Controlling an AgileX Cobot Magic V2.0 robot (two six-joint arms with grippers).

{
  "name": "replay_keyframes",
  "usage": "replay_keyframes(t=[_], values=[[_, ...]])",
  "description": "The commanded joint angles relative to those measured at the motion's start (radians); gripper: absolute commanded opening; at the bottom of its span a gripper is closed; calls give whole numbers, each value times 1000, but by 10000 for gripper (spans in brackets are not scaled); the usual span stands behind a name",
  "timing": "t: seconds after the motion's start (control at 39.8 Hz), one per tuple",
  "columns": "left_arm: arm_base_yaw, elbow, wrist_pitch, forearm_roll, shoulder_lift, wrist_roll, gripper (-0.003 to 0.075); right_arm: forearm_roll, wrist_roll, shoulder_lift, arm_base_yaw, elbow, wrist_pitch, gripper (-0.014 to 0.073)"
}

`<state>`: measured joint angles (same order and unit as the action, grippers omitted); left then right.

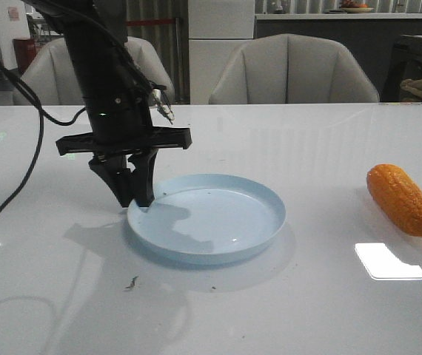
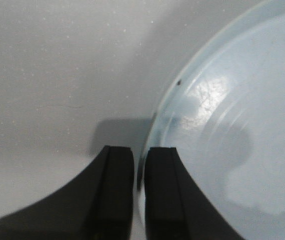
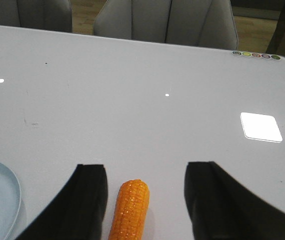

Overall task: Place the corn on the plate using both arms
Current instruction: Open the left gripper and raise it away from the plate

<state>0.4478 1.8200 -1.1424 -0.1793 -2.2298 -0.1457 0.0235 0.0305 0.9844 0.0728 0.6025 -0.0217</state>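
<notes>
The pale blue plate (image 1: 226, 255) lies on the white table left of centre. My left gripper (image 1: 135, 200) comes down at the plate's left rim and is opening around it: in the left wrist view the gripper (image 2: 140, 151) has one finger inside the plate (image 2: 232, 125) and one outside. The orange corn (image 1: 401, 200) lies on the table at the right, well apart from the plate. In the right wrist view my right gripper (image 3: 145, 170) is open and empty above the table, with the corn (image 3: 128, 210) lying lengthwise between its fingers. The right arm is out of the front view.
The plate's edge (image 3: 2, 200) shows at the side of the right wrist view. Grey chairs (image 1: 292, 70) stand behind the table's far edge. A bright light reflection (image 1: 389, 261) sits on the table near the corn. A black cable (image 1: 18, 170) hangs at the left.
</notes>
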Motion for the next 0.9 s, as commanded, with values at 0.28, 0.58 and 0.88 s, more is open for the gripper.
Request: replay_keyframes(t=[0.28,0.58,0.88], values=[[3,123,10,12,92,-1,279,-1,1,-10,-2,34,-78,459],[-9,405,-16,193,191,1,279,-1,1,-10,-2,34,-78,459],[-9,430,71,445,387,-37,279,-1,1,-10,-2,34,-67,459]])
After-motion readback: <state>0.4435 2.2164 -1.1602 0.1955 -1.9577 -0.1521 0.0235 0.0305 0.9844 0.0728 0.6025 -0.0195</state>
